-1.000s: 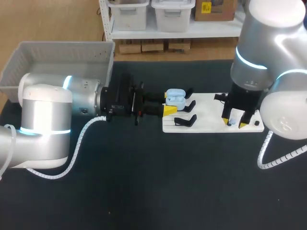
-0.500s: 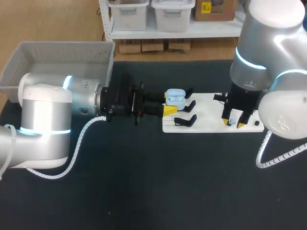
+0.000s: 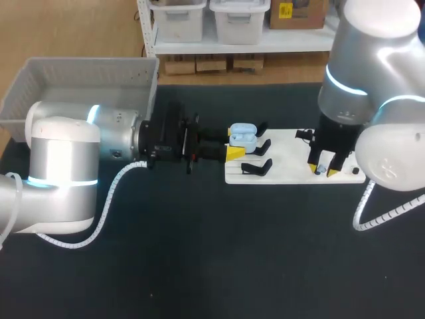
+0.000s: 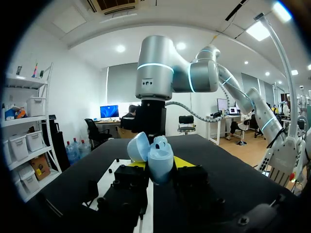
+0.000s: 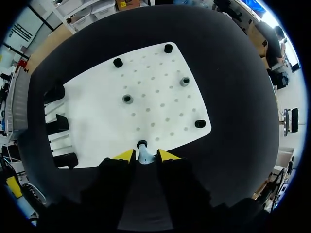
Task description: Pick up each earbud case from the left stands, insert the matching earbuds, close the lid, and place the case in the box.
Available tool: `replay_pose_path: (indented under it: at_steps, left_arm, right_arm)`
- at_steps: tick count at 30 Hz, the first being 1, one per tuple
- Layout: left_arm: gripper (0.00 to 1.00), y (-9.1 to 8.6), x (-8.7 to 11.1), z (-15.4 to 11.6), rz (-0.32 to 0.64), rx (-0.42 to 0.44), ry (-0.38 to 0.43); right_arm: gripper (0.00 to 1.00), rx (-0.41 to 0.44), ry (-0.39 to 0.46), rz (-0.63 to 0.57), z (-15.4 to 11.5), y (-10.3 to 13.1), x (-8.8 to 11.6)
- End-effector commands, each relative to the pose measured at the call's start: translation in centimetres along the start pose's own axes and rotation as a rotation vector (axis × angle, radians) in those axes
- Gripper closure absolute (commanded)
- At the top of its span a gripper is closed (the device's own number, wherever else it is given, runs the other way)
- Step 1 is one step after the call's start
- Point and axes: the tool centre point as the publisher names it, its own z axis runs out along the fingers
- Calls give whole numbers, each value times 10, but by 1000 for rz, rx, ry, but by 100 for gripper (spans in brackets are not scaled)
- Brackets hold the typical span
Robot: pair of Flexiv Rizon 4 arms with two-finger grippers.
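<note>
Over the desk (image 3: 199,266), right end effector (image 5: 146,155) has its fingers open around an earbud (image 5: 145,157); next, pinching it and lifting it off its stand, for the open case (image 4: 158,151) that left end effector (image 4: 159,165) is gripping.

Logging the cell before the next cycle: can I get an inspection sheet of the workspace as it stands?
Surface: dark table carrying a white board with black stands.
Job's things: light-blue earbud case, lid open, in the left gripper; light-blue earbud on its stand between the right gripper's open fingers, at the board's edge; grey box at the table's far left.
Clutter: nothing seen.
Grippers: left shut on the case, right partly open around the earbud.
Cables: white coiled hose along the left arm, another on the right arm.
Surroundings: nothing seen touching the table or arms.
</note>
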Motion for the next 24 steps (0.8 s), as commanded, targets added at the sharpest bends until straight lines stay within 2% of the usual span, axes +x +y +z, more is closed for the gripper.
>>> replay_pose_path:
  at_steps: [1, 5, 6, 7, 14, 24]
  left_arm:
    - [100, -2, 1, 0, 4, -7, -4]
    - [100, -2, 1, 0, 4, -7, -4]
    - [100, -2, 1, 0, 4, -7, -4]
    - [100, -2, 1, 0, 4, -7, -4]
    - [100, -2, 1, 0, 4, -7, -4]
    - [100, -2, 1, 0, 4, -7, -4]
  right_arm:
    - [72, 3, 3, 0, 3, 1, 0]
    - [79, 7, 2, 3, 4, 0, -1]
    - [95, 7, 1, 3, 4, 0, -1]
    - [100, 7, 0, 4, 3, -1, -1]
    - [100, 6, -8, -2, -4, -4, 2]
    - [100, 8, -40, -106, -44, -14, 22]
